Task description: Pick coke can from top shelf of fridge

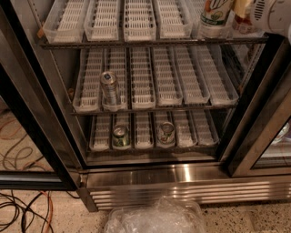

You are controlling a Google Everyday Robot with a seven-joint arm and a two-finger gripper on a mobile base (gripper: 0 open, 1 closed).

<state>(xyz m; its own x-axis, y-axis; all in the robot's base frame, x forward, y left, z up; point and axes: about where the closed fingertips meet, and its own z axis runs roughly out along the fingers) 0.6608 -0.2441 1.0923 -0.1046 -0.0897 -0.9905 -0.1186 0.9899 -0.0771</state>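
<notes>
The fridge (150, 175) stands open in front of me. Its top shelf (136, 42) carries white slotted lane trays. At the shelf's right end stands a white-and-green can (214, 17). Right of it a reddish can (242, 26), likely the coke can, shows only in part at the frame's upper edge. My gripper (269, 13) shows as a white rounded body in the top right corner, just right of the reddish can and level with the top shelf.
A silver can (110, 87) stands on the middle rack. Two cans (120, 136) (166, 133) stand on the bottom rack. Black door frames flank the opening at left (32, 123) and right (257, 113). Cables (22, 207) and a crumpled plastic bag (157, 218) lie on the floor.
</notes>
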